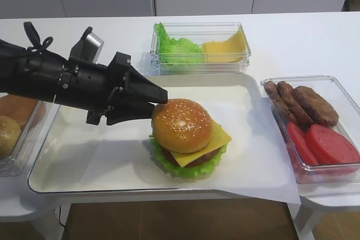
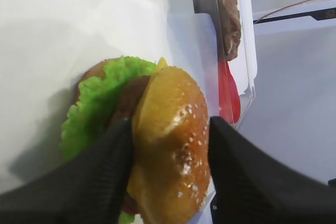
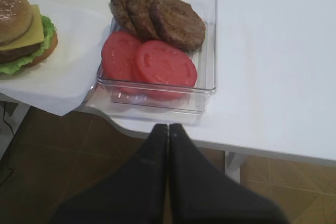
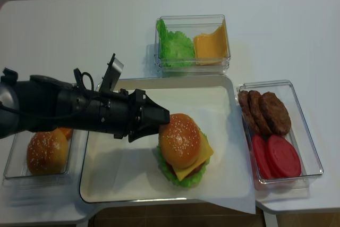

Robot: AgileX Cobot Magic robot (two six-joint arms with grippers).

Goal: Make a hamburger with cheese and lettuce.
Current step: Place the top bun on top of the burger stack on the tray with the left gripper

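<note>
Beside the hamburger (image 1: 188, 139), left tool (image 1: 156, 105) level, jaws parted around its bun.

I see bare tray (image 1: 84, 161) toward the tabletop's left edge; the patty box (image 1: 332, 133) blocks the hamburger's (image 1: 188, 139) right.

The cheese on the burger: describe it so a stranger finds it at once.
On the white tray stands the hamburger. Under its sesame bun lies the cheese, a flat yellow square with overhanging corners, unlike the spare slices in the clear box behind.
</note>
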